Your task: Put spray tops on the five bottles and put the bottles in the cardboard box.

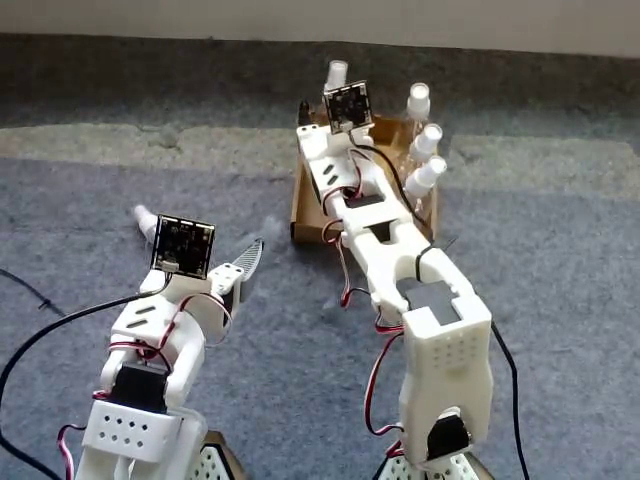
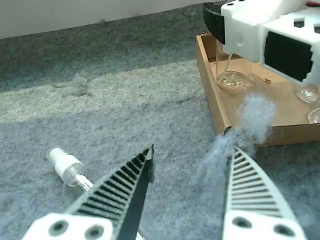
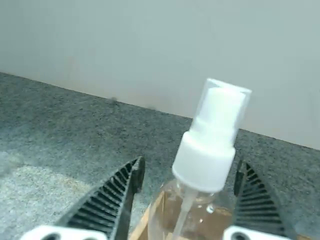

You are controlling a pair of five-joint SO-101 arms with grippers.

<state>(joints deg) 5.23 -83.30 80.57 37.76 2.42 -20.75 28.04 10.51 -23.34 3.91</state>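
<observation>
capped bottle (image 3: 210,150) is standing upright at the far corner of the cardboard box (image 1: 297,205); right gripper (image 3: 189,165) is sitting around its neck, jaws spread apart, one finger on each side of the white spray top; the near-side gap is looking wider than the other, no clamp that I can see; base contact with the box floor is hidden, so cannot tell whether it is fully seated.

reading the step as set-down/release of this one; to do it well: keep the jaws wide and pull straight up along the bottle axis before swinging away, since a sideways exit is likely to clip the top and tip it; three more bottles (image 1: 428,140) are standing along the box's right side next to the arm, so they are also in the knock-over path.

last bottle (image 2: 67,167) is lying on its side on the carpet (image 1: 540,260), well apart from the box, top looking fitted; left gripper (image 2: 192,150) is hanging low over the carpet with jaws spread and nothing held; that bottle is lying outside the gap, just beside one finger and partly hidden by it; for the pick, the gap needs to be centred across the body, not the cap.
</observation>
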